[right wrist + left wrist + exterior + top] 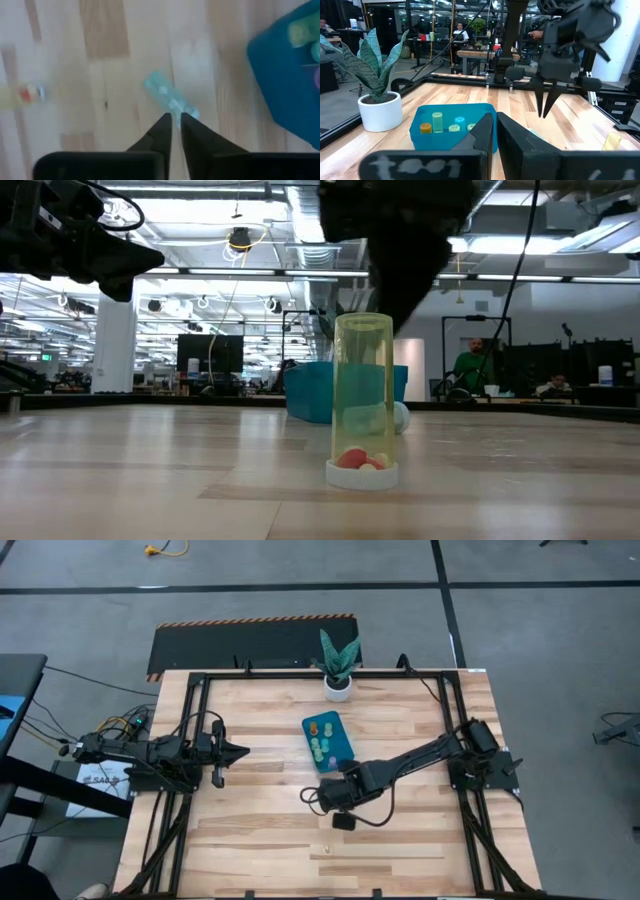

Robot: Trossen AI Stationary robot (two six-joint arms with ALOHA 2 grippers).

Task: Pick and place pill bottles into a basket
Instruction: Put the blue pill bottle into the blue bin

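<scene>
Right wrist view: a teal bottle (170, 99) is seen lying loose on the surface (100, 75), right ahead of the right pincer (175, 122), tips nearly together, nothing gripped. Several bottles are already parked in the basket (340, 752). One yellow bottle (363, 400) is left standing, well apart.

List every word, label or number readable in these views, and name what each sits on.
No text can be read in full.
White lettering on the body of the left pincer: blurred, unreadable.
White label beside the left arm's base: too small to read.
Pill bottles in the basket: no print legible.
</scene>
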